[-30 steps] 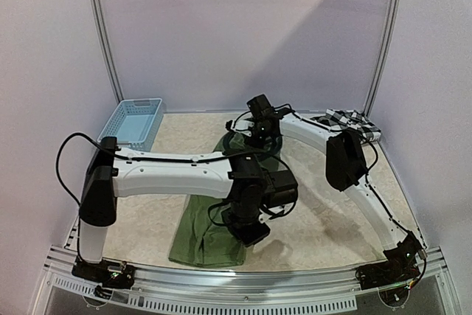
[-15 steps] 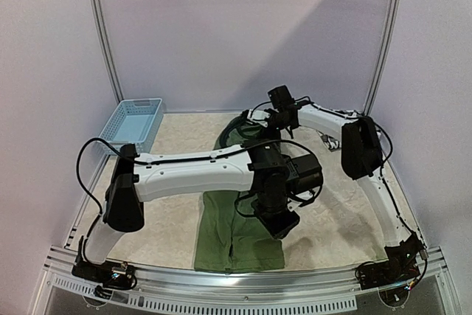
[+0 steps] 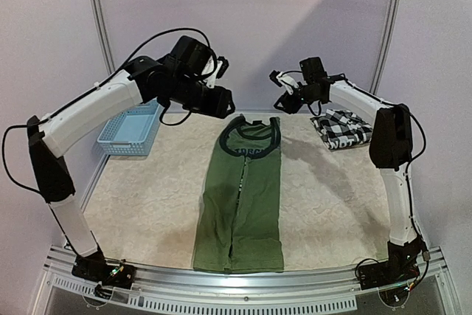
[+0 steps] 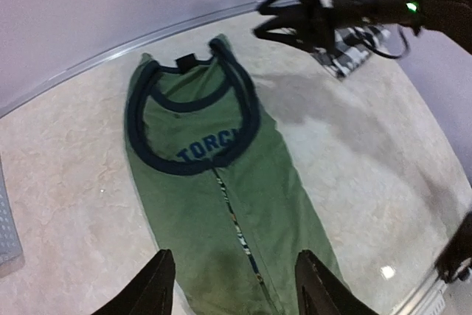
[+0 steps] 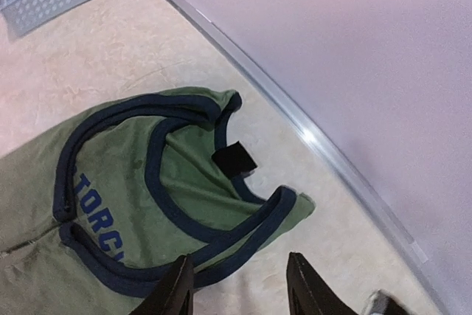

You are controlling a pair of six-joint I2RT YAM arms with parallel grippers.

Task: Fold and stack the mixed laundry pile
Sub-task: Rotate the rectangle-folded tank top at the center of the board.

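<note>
Up high with the left gripper (image 4: 234,274), fingers parted wide, nothing held, near the blue basket (image 3: 133,125). Up by the back wall with the right gripper (image 5: 237,277), likewise parted and empty. Flat down the table's middle, neck toward the wall: olive-green shirt (image 3: 243,197). Folded at the far right corner: checked shirt (image 3: 341,127).

The olive-green sleeveless shirt (image 4: 221,204) lies flat mid-table, neckline toward the far edge, framed by the left gripper's (image 4: 234,279) spread fingers, the black-and-white checked shirt (image 4: 355,55) far-right beneath the right arm (image 4: 369,1).
</note>
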